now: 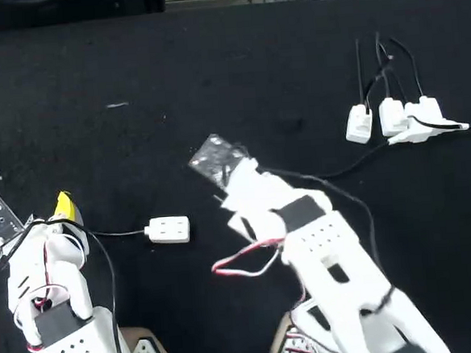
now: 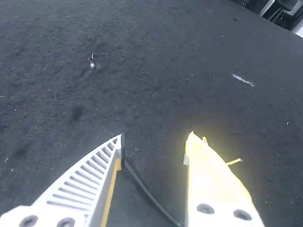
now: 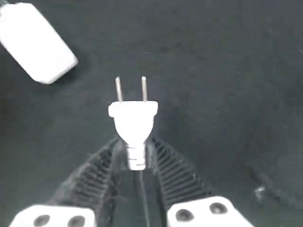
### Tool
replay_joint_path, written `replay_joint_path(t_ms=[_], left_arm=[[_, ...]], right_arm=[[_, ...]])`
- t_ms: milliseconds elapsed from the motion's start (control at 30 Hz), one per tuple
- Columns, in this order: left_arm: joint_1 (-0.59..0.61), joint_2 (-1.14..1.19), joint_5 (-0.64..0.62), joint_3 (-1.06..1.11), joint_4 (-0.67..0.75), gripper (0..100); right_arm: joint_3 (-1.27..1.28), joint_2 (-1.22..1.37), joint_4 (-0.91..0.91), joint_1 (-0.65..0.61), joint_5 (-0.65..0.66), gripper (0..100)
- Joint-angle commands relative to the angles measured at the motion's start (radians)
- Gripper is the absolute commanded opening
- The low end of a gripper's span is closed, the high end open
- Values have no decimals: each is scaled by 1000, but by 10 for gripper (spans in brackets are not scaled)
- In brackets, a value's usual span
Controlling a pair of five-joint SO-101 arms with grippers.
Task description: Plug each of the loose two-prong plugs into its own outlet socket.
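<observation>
My right gripper (image 3: 135, 151) is shut on the neck of a white two-prong plug (image 3: 132, 114), whose prongs point away from it over the black mat. A white outlet socket (image 3: 37, 43) lies ahead and off to one side of the plug, apart from it. From above, that socket (image 1: 168, 229) rests left of the right gripper (image 1: 231, 199), with its black cable running to the left arm. My left gripper (image 2: 154, 144) is open, its yellow-tipped finger (image 1: 64, 206) low over the mat, and the thin black cable (image 2: 147, 194) passes between its fingers.
At the far right of the table lies a cluster of white plugs and sockets (image 1: 393, 117) with black cords. A black cord (image 1: 340, 169) trails from the right gripper toward it. Black cloth covers the table (image 1: 213, 81).
</observation>
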State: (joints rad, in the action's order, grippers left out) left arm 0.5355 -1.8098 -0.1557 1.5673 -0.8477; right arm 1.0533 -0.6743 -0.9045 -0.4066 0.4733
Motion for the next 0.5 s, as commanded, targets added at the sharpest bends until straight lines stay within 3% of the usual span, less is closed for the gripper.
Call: replay_joint_path(t_ms=[0,100,267,467], left_arm=[[-24,-5,-3,-70,12,223],[-22,-5,-3,-70,12,223],[-22,-5,-3,-68,12,223],[-22,-5,-2,-68,12,223]], right_arm=[[19,94,135,54,15,14],[4,188,138,54,11,20],[-7,298,137,52,-84,111],[-22,234,72,64,-78,100]])
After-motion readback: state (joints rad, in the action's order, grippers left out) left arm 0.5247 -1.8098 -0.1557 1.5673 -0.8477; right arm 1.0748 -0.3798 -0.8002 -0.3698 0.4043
